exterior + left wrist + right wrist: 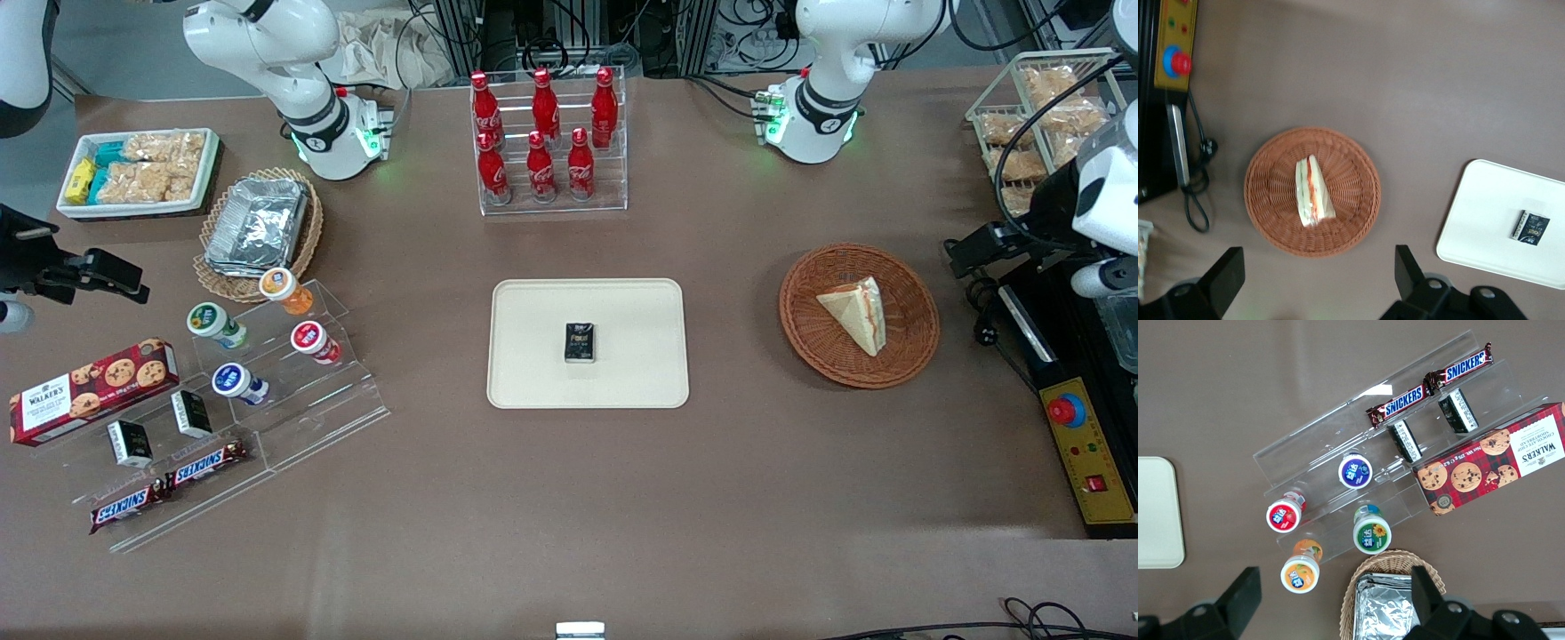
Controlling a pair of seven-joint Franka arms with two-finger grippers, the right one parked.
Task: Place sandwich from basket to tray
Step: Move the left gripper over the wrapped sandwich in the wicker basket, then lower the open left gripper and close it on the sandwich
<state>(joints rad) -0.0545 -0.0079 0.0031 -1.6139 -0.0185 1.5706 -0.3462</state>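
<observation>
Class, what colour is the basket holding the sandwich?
Reddish-brown basket, clearest in the left wrist view.

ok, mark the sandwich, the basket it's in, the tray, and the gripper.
sandwich (855, 310): front view, flat white bread face.
basket (805, 331): front view, bare woven wall beside the sandwich.
tray (533, 311): front view, bare cream floor.
gripper (1318, 273): left wrist view, midway between open fingertips, above the basket.

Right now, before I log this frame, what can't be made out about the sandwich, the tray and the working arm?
- Small black pack on the tray: label too small to read in the front and left wrist views.
- Tray: one end cut off by the left wrist frame edge.
- Gripper: open, high over the table beside the basket; only the fingers show in the left wrist view; at the right edge of the front view.
- Sandwich: underside hidden against the basket.
</observation>
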